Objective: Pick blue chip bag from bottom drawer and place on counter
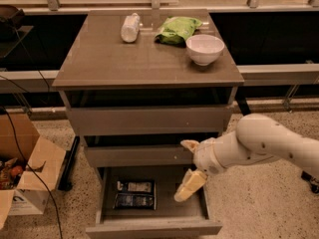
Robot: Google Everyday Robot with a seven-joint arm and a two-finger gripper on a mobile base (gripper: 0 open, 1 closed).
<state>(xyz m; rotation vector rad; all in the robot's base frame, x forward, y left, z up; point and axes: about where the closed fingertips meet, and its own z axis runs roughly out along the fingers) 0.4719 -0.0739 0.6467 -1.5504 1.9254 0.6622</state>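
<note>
At lower centre, the gripper [189, 165] hangs with jaws apart, right of the blue chip bag [134, 194] in the bottom drawer [149, 228].

Grey-brown counter [124, 59], clear bottle [130, 27], green bag [177, 30], white bowl [205, 49], claw [183, 171] below its front

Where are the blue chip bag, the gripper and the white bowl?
blue chip bag [134, 194], camera view, middle of its top face.
gripper [181, 171], camera view, midway between its open fingertips, over the bottom drawer [154, 228].
white bowl [205, 49], camera view, inside of the bowl.
</note>
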